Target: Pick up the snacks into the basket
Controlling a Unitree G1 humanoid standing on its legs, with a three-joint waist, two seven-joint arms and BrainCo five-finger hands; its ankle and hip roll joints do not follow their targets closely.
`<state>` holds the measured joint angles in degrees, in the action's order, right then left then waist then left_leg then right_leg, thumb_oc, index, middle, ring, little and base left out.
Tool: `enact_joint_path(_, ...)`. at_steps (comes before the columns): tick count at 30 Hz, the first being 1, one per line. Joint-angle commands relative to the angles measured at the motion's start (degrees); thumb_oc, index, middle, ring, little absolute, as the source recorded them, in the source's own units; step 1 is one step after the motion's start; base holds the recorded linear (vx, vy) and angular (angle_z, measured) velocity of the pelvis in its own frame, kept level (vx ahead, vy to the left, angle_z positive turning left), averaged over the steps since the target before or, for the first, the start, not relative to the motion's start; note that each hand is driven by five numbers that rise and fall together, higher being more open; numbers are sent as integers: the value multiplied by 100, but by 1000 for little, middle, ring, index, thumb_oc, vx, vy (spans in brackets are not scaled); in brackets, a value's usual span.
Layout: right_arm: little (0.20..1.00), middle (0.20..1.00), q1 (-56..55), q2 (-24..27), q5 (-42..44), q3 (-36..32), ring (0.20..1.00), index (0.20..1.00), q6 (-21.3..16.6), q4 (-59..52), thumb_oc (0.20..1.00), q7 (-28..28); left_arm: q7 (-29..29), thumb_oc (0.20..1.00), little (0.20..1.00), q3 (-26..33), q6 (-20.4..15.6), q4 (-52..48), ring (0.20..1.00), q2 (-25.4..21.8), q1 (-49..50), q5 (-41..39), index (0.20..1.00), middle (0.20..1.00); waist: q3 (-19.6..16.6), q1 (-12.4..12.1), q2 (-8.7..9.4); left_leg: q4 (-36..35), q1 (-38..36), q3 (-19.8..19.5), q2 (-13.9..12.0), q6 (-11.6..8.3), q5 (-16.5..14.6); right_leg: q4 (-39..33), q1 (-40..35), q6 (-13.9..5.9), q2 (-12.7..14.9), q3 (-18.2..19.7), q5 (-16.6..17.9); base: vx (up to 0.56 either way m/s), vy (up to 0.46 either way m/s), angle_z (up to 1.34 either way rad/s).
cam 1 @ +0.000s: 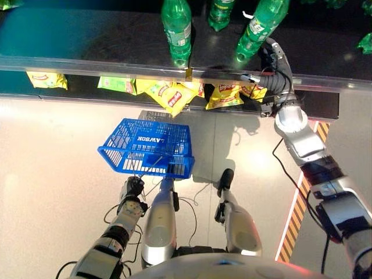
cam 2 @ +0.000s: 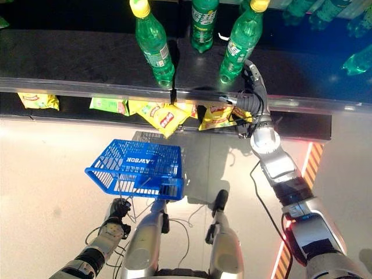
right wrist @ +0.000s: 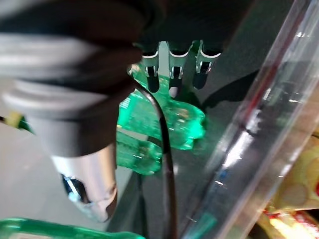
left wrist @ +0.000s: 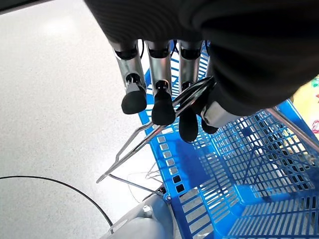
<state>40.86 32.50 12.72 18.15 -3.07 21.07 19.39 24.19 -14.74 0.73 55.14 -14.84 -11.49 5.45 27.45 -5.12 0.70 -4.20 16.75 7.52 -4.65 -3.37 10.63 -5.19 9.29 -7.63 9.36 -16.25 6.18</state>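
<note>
Snacks (cam 1: 224, 96) in yellow bags hang below the shelf (cam 1: 87, 64) edge, above the floor, with a green bag (cam 1: 116, 85) beside them. Green bottles (cam 1: 176, 29) stand on the shelf, right by the right hand (cam 2: 254, 87), whose fingers look straight and empty. The left hand (left wrist: 199, 74) curls round the blue basket (cam 1: 148, 148) handle.

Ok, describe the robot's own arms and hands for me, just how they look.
Both arms are silver-grey metal segments joined by dark sections. The right hand has a dark ribbed cover over wrist and back, with a glossy silver cuff below it. The left hand shows the same black ribbed cover, with silver fingers ending in rounded dark tips.
</note>
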Motion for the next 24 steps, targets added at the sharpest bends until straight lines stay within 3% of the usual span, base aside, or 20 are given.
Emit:
enact_joint_path(1, 1000, 1000, 495, 136, 330, 59, 1000, 1000, -219, 255, 1000, 95, 69, 200, 200, -295, 23, 180, 200, -281, 302, -64, 200, 200, -188, -175, 98, 349, 226, -35, -71, -177, -288, 129, 448, -313, 265, 117, 333, 0, 0, 0)
enact_joint_path(11, 1000, 1000, 848, -154, 636, 171, 1000, 1000, -281, 873, 1000, 90, 32, 200, 200, -468, -102, 78, 200, -243, 287, -282, 200, 200, -127, -252, -57, 304, 320, -32, 4, -143, -259, 93, 596, -344, 311, 168, 396, -2, 9, 3)
enact_joint_path(24, 1000, 1000, -135, -867, 1194, -601, 1000, 1000, -897, 77, 1000, 420, 121, 200, 200, -443, -198, -51, 200, -94, 329, -401, 200, 200, -143, -129, -193, 439, 404, 70, 72, -88, -417, 78, 704, -374, 395, 269, 387, 25, 15, -4)
